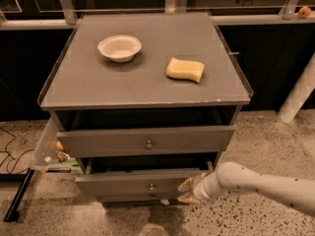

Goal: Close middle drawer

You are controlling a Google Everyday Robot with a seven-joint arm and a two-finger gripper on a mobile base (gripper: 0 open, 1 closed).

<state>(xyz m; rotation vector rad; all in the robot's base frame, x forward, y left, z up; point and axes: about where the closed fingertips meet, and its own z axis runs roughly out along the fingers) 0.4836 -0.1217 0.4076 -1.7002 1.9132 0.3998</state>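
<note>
Middle drawer (118, 185) sticks out, its knob (151, 186) facing us; gripper (187, 191) sits right of that knob, jaws spread, empty, at the drawer front; push straight in, level, nearer the knob, or it could skew.

We see the grey cabinet (123, 82) with a white bowl (119, 47) and a yellow sponge (185, 69) on its top, and both the upper drawer (108, 142) and the middle drawer (118, 185) pulled out. Our gripper (187, 191) sits low at the right end of the middle drawer's front, its two yellowish fingers (186, 184) spread apart, the arm reaching in from the right.
</note>
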